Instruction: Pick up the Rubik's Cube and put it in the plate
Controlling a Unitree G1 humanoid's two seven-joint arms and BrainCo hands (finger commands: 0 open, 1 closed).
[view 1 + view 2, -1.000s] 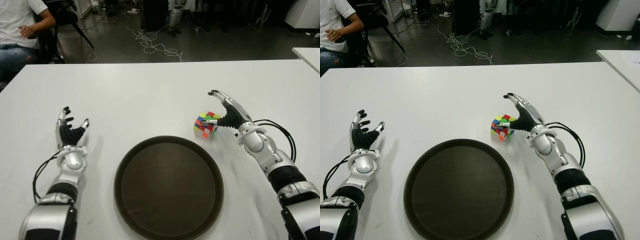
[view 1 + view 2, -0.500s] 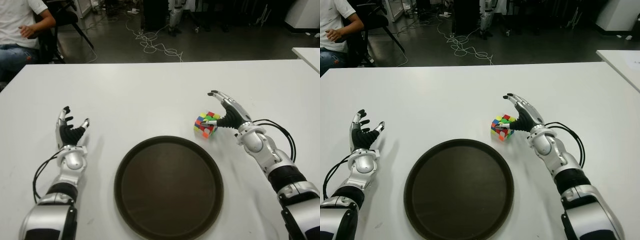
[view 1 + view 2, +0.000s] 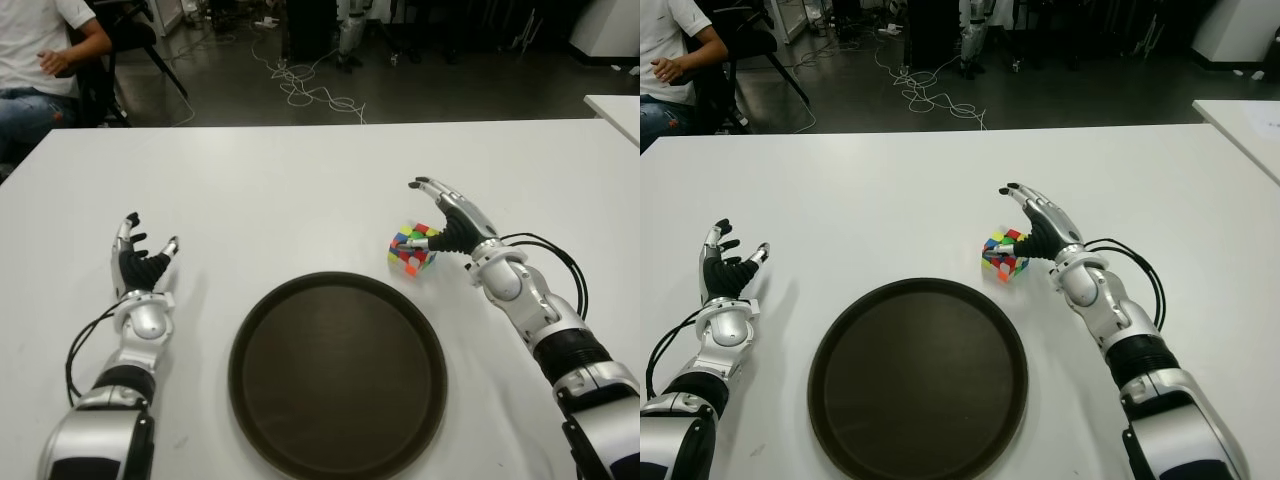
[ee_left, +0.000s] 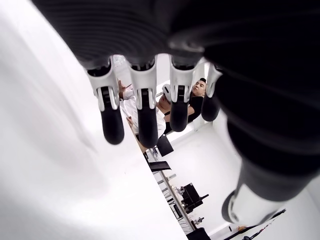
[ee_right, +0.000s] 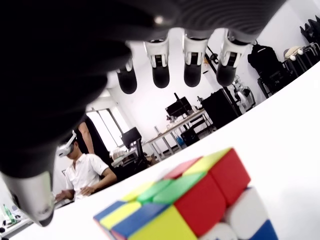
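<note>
Broadly, a wide white counter [image 3: 300, 180] fills the scene, with a dark floor strewn with cables beyond its far edge. Near the front edge of the counter lies a large round dark-brown plate [image 3: 337, 372], its inside bare. Just past the plate's far right rim stands the small multicoloured Rubik's Cube [image 3: 411, 249], tilted on the counter and not in the plate. The right hand [image 3: 452, 218] reaches in from the right with its forearm stretched across the counter; its fingers [image 5: 161, 65] are spread and arch over the cube without closing, while the thumb seems to touch the cube's near side, though contact is hard to confirm. The left hand [image 3: 137, 262] shows well left of the plate, palm facing inward, fingers [image 4: 145, 120] extended upward and relaxed, holding nothing. A seated person [image 3: 40, 60] shows at the far left corner.
</note>
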